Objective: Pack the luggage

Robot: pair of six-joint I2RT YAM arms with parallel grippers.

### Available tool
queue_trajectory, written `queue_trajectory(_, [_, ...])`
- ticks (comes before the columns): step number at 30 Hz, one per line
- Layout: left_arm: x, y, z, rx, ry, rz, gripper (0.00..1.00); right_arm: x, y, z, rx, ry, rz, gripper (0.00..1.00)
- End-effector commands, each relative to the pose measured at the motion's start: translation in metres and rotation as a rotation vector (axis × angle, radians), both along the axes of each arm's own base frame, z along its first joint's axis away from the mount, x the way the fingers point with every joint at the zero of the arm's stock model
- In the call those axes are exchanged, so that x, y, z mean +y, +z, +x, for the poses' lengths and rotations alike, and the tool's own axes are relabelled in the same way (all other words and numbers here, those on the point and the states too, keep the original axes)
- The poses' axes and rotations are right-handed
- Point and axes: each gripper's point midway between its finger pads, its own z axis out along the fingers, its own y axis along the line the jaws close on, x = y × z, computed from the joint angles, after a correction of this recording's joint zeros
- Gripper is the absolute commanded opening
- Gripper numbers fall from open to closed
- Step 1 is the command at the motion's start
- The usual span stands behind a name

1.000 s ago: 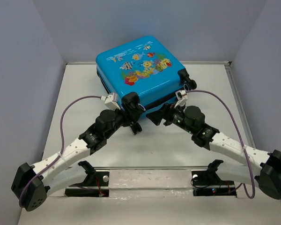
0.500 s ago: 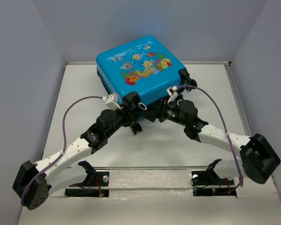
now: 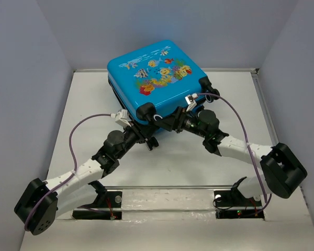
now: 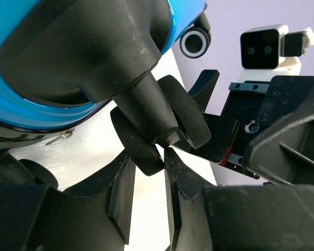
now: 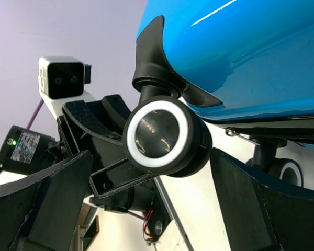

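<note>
We see a big pale worktop (image 3: pixel 199 167) with grey walls (image 3: pixel 21 78) on three sides.

The luggage (image 3: pixel 157 78) is the biggest thing on it. It lies flat at the far middle of the worktop. It looks shut, and its fish picture faces up. It is bright blue and shiny.

Two white and black arms stretch to the near side of the luggage. The left arm (image 3: pixel 78 170) comes from the near left corner. The right arm (image 3: pixel 240 149) comes from the near right. A thin purple cable (image 3: pixel 81 123) loops along each arm. Both arms end close together at the near corner of the luggage, where a wheel sticks out.

The right jaws are wide open. The wheel (image 5: pixel 165 133) is black with a white ring. It sits in the gap between them, and in the right wrist view neither side touches it.

The left jaws are nearly closed, with just a thin gap left. In the left wrist view the bottom edge of a black wheel pokes down right at their tips. We cannot tell if they squeeze it or only sit next to it.

Another wheel (image 4: pixel 194 42) shows farther back under the blue shell. Beside it we see the small white camera (image 4: pixel 261 47) on the right arm.

A tiny silver zip pull (image 4: pixel 65 136) hangs under the edge of the luggage.
</note>
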Motion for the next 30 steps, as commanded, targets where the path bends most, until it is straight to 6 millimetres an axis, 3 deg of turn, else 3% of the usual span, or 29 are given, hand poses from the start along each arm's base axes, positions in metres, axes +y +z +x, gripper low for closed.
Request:
queue_trajectory(1, [0.001, 0.06, -0.009, -0.193, -0.031, -0.194, 0.06, -0.01, 0.027, 0.014, -0.064, -0.102, 0.007, 1.0])
queue_trajectory(14, [-0.001, 0.082, -0.031, -0.329, -0.124, -0.318, 0.06, 0.019, 0.038, 0.002, -0.044, 0.093, 0.085, 1.0])
queue_trajectory(19, [0.0, 0.095, -0.038, -0.381, -0.145, -0.344, 0.06, 0.016, 0.025, 0.006, -0.001, 0.058, 0.074, 1.0])
queue_trajectory(23, [0.002, 0.098, -0.04, -0.395, -0.144, -0.351, 0.06, 0.016, 0.026, 0.008, -0.001, 0.047, 0.067, 1.0])
queue_trajectory(30, [-0.012, 0.103, -0.051, -0.429, -0.249, -0.321, 0.06, 0.033, 0.036, -0.003, -0.015, 0.197, 0.1, 1.0])
